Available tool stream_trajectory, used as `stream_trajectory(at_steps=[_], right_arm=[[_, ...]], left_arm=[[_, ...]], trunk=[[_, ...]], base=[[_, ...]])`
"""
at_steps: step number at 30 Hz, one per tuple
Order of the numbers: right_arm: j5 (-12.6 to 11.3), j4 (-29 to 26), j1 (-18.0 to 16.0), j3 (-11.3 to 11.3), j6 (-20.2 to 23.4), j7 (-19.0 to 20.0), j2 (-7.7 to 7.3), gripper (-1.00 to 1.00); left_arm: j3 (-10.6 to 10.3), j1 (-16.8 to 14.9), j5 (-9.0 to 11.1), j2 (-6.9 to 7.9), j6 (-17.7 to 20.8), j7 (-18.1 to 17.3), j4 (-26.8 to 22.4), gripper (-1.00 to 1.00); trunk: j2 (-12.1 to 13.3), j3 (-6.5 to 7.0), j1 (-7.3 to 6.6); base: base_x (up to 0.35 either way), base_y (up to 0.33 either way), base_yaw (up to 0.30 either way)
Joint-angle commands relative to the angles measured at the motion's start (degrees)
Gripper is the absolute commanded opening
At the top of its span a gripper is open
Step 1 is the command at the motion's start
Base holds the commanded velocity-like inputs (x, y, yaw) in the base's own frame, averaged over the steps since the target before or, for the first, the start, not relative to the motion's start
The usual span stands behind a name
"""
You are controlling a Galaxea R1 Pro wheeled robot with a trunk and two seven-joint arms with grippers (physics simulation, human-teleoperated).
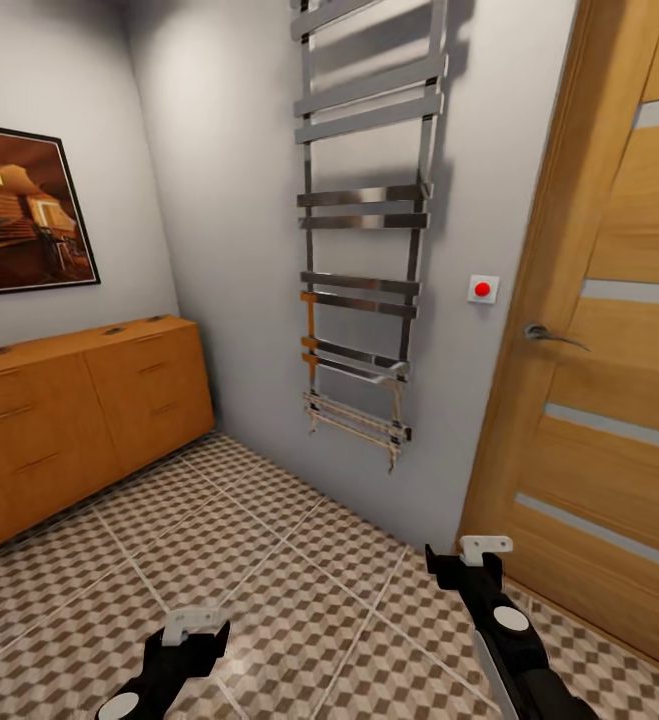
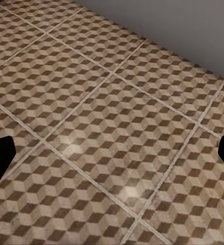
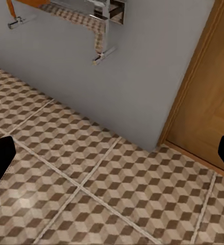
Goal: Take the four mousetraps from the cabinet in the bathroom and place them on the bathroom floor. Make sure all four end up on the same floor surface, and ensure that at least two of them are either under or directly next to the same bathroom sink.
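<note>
Left gripper (image 1: pixel 195 626), right gripper (image 1: pixel 486 546) low over patterned floor (image 1: pixel 299 570): both spread wide, empty. Cabinet (image 1: pixel 79 420) far left against wall; small dark bits on top, maybe traps, too small to tell. Risk: turning toward cabinet, right arm clips door (image 1: pixel 609 350).

No readable text, label, brand or number appears on anything here.

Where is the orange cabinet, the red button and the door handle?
cabinet (image 1: pixel 89 420): head view, on its front between the drawer handles.
red button (image 1: pixel 483 289): head view, on the red centre of the white wall plate.
door handle (image 1: pixel 552 336): head view, on the chrome lever of the wooden door.
</note>
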Motion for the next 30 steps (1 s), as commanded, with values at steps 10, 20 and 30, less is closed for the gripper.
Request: stream_trajectory(at_steps=[10, 20, 30], right_arm=[[0.04, -0.10, -0.02, 0.05, 0.35, -0.32, -0.06, 1.00], [0.09, -0.10, -0.02, 0.06, 0.35, -0.32, -0.06, 1.00], [0.10, -0.10, -0.02, 0.06, 0.35, -0.32, -0.06, 1.00]], left_arm=[[0.04, -0.03, 0.01, -0.03, 0.31, -0.13, -0.09, 1.00], [-0.22, -0.03, 0.01, -0.03, 0.31, -0.14, -0.03, 1.00], [-1.82, -0.03, 0.01, -0.03, 0.31, -0.14, 0.03, 1.00]], trunk=[[-0.04, -0.06, 0.00], [-0.04, -0.06, 0.00], [-0.04, -0.06, 0.00]], base=[[0.000, 0.000, 0.259], [0.000, 0.000, 0.259], [0.000, 0.000, 0.259]])
